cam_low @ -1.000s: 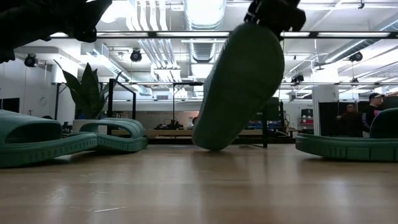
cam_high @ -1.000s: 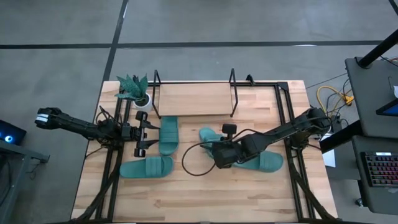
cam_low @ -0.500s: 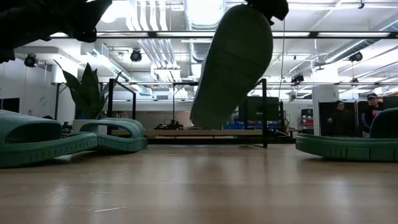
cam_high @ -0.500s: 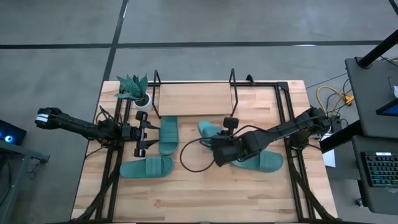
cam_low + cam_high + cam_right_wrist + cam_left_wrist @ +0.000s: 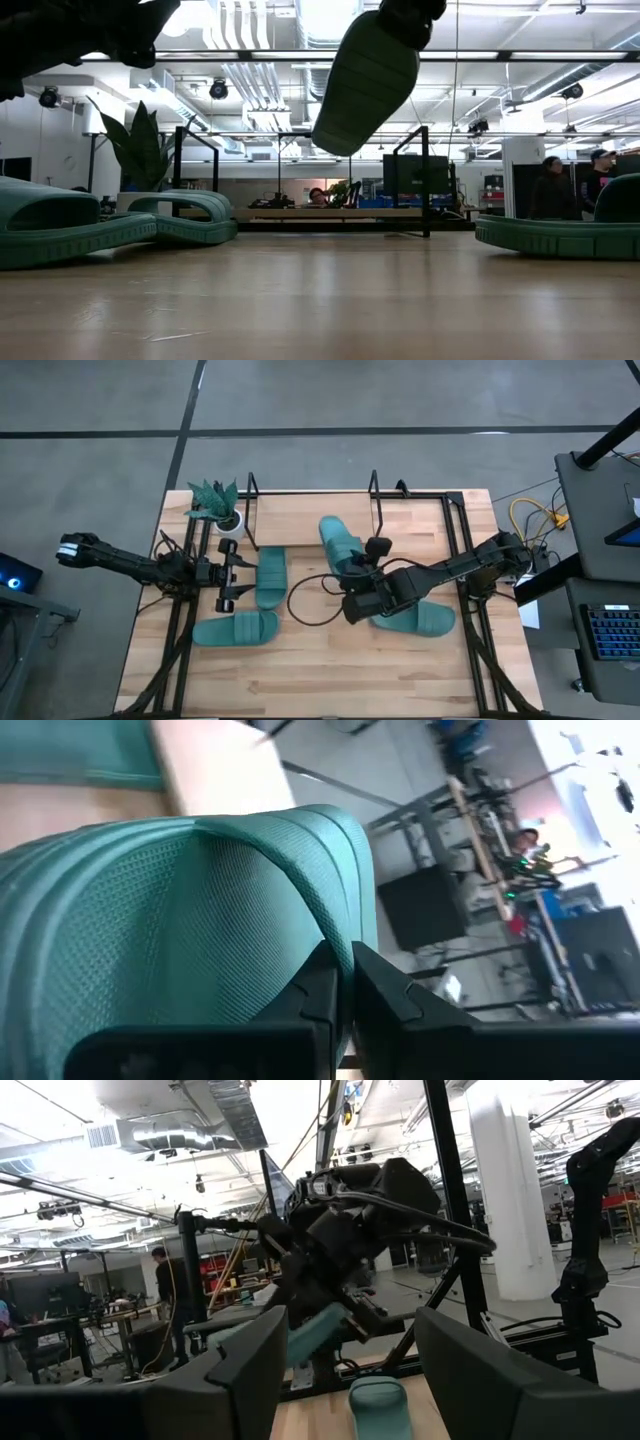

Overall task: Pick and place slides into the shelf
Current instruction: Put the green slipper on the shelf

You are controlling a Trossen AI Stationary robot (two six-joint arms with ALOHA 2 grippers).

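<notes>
Four teal-green slides show in the high view. One slide [image 5: 339, 540] is held up by my right gripper [image 5: 363, 566], its far end over the near edge of the shelf [image 5: 300, 518], a light board in a black wire frame. My right gripper is shut on that slide. Another slide [image 5: 415, 619] lies flat under the right arm. Two more slides [image 5: 270, 577] [image 5: 235, 628] lie flat on the left side. My left gripper [image 5: 242, 575] is open, beside the left slide and touching nothing. In the low view the held slide [image 5: 365, 70] hangs above the table. My right gripper pinches a thin edge [image 5: 318, 925] of the slide between its two fingers [image 5: 385, 992], at the slide's near end. The fingers come from the table's right, slanting. The slide is lifted clear and tilted, its free end [image 5: 335, 135] lower than the gripper in the low view.
A small potted plant [image 5: 218, 503] stands at the shelf's left end. Black wire uprights [image 5: 375, 510] rise from the shelf board. A black cable [image 5: 305, 605] loops above the table by the right arm. People stand in the room beyond the table [image 5: 552, 185].
My right gripper has risen and moved toward the far edge, carrying the slide. A second ago the slide's lower end hung just above the table; now it is well clear, and its far end has reached over the shelf's near edge. The left arm has kept still.
</notes>
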